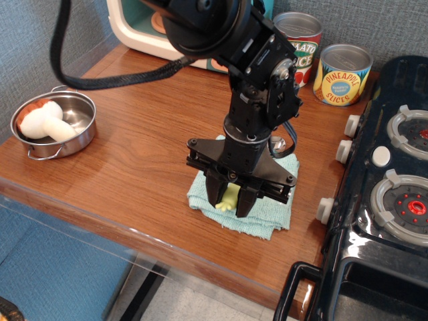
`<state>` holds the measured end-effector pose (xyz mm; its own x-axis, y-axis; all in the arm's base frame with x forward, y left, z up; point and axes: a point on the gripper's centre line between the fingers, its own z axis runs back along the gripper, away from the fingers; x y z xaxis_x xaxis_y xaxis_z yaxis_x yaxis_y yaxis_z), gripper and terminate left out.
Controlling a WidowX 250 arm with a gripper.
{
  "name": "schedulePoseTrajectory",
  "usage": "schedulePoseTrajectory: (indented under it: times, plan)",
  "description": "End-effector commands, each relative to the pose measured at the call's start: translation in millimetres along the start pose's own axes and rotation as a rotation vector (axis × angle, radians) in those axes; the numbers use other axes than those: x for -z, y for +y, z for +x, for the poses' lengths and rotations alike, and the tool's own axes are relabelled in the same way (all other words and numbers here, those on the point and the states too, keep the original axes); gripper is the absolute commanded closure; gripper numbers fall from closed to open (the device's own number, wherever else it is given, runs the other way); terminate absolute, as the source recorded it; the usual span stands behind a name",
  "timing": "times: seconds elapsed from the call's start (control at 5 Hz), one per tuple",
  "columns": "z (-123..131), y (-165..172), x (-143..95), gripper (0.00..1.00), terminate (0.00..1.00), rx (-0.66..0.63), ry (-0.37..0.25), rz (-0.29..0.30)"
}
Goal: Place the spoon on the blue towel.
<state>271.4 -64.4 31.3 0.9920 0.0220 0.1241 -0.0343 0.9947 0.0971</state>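
Nearest the camera, the wooden table (127, 200) ends at its front edge, with the black toy stove (381, 214) along its right side. Just behind that edge lies the blue towel (264, 217), mostly covered by the arm. The gripper (230, 200) stands over the towel's near left part, pointing down, its two dark fingers (215, 192) clenched on the yellow-green handle of the spoon (229, 198). The handle's end points toward the near edge and sits at or just above the cloth; contact cannot be made out. The spoon's long axis seems to run from near to far right, where a shiny rounded bit shows beside the arm. At far left sits a steel pot (53, 124) holding white and orange pieces. Farthest back stand a tomato sauce can (301, 43) and a pineapple can (342, 75), near the wall.
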Motion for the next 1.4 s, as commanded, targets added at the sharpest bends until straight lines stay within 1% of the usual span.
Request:
schedulePoseTrajectory:
  times: [0.0, 0.2, 0.4, 0.6, 0.8, 1.0, 1.2]
  plan:
    - [2.3, 8.3, -16.7, 0.0, 0.0, -0.015, -0.043, -0.074]
    - [3.6, 11.2, -31.5, 0.0, 0.0, 0.003, -0.101, -0.159]
    - [5.3, 11.3, -38.3, 0.0, 0.0, 0.044, -0.117, -0.146]
    - [5.3, 9.8, -37.7, 0.0, 0.0, 0.058, -0.098, -0.133]
    - [9.7, 9.0, -34.0, 0.0, 0.0, 0.138, -0.078, -0.069]
    - [9.7, 9.0, -34.0, 0.0, 0.0, 0.138, -0.078, -0.069]
    - [9.7, 9.0, -34.0, 0.0, 1.0, 0.138, -0.078, -0.069]
